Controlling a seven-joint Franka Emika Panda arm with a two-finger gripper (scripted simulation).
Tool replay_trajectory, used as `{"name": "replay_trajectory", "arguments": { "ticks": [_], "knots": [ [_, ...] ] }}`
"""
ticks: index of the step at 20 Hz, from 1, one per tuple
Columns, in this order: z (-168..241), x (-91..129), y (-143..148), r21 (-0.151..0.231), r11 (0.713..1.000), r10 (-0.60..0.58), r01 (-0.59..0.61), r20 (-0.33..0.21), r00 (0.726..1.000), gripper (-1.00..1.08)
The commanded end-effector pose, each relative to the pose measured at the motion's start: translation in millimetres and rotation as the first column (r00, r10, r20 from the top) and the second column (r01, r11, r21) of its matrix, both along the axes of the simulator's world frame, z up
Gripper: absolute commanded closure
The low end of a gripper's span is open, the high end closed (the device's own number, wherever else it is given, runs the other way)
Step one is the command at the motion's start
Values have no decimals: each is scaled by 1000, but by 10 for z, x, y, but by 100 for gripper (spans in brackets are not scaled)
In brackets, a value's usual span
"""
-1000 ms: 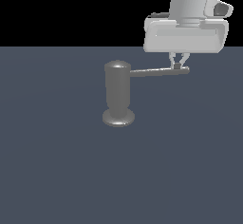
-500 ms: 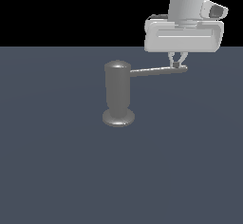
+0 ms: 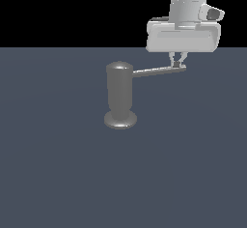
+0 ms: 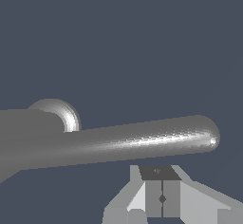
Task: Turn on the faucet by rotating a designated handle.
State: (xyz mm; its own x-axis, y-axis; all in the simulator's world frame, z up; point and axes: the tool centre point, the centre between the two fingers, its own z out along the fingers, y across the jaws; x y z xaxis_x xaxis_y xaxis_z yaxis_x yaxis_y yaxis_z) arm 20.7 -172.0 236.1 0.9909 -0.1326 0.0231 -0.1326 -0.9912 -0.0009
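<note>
The faucet (image 3: 119,94) is a grey upright cylinder with a domed top on a round disc base (image 3: 120,120). Its thin handle (image 3: 157,70) projects toward the exterior view's right. My gripper (image 3: 177,64) hangs over the handle's rounded tip, fingers pressed together and touching the rod's side near its end. In the wrist view the handle (image 4: 142,144) crosses in front of my shut gripper (image 4: 161,173), which sits just beside the rod, not around it. The faucet body (image 4: 23,133) shows at the edge.
The faucet stands on a plain dark blue-grey floor (image 3: 58,174). The white gripper housing (image 3: 183,36) sits above the handle's end.
My gripper has shifted a little to the exterior view's left and farther back, and the handle's tip has swung slightly with it.
</note>
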Motion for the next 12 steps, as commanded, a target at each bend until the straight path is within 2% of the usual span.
{"name": "replay_trajectory", "arguments": {
  "ticks": [1,12],
  "knots": [
    [-54,94,19,1,1000,2,-2,-4,1000,108],
    [-83,394,-17,2,1000,-5,5,-9,1000,108]
  ]
}}
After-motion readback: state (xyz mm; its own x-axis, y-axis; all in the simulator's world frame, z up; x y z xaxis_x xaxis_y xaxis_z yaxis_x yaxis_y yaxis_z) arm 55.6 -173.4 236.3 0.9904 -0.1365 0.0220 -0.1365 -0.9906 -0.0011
